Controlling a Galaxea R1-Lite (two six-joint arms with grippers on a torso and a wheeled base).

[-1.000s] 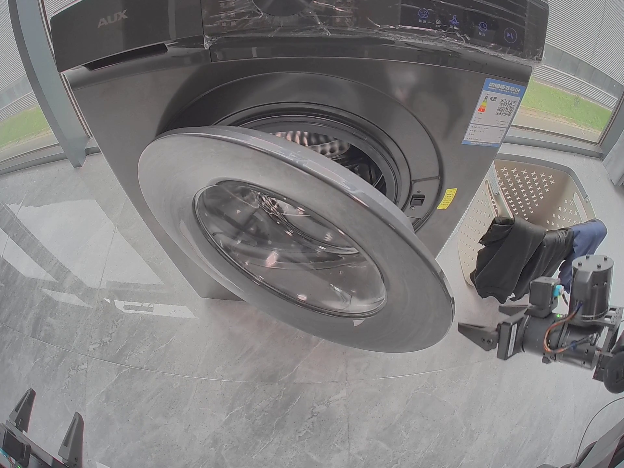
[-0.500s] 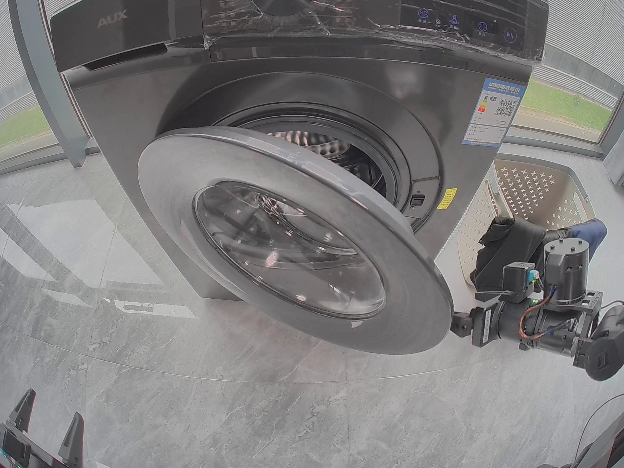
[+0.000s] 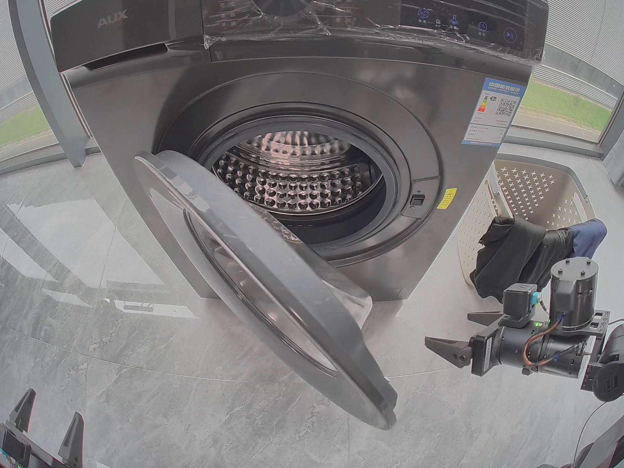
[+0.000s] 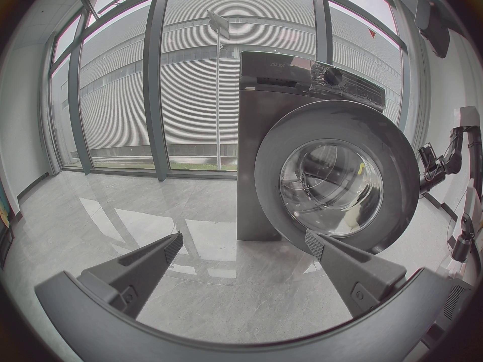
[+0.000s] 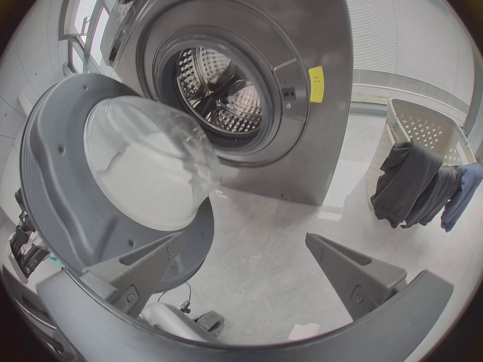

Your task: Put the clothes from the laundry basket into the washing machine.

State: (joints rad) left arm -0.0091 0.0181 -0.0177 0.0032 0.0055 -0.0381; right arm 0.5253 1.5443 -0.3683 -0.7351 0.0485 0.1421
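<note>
The grey washing machine (image 3: pixel 299 66) stands with its round door (image 3: pixel 273 294) swung wide, so the steel drum (image 3: pixel 292 177) shows. In the right wrist view the door (image 5: pixel 60 177) and drum (image 5: pixel 221 96) show too. A beige laundry basket (image 3: pixel 539 190) sits to the machine's right, with a dark garment (image 3: pixel 517 258) and a blue one (image 3: pixel 590 234) draped over its rim. My right gripper (image 3: pixel 455 331) hovers open and holding nothing between the door's edge and the basket. My left gripper (image 3: pixel 47 417) is low at the near left, open.
Glossy grey floor tiles (image 3: pixel 195 385) spread in front of the machine. Tall windows (image 4: pixel 126 76) stand behind and beside it. The open door juts far out over the floor toward me, between the two arms.
The door has swung from half shut to wide open, uncovering the drum. My right gripper went up to the door's edge, then came back down and left. The left arm stayed still.
</note>
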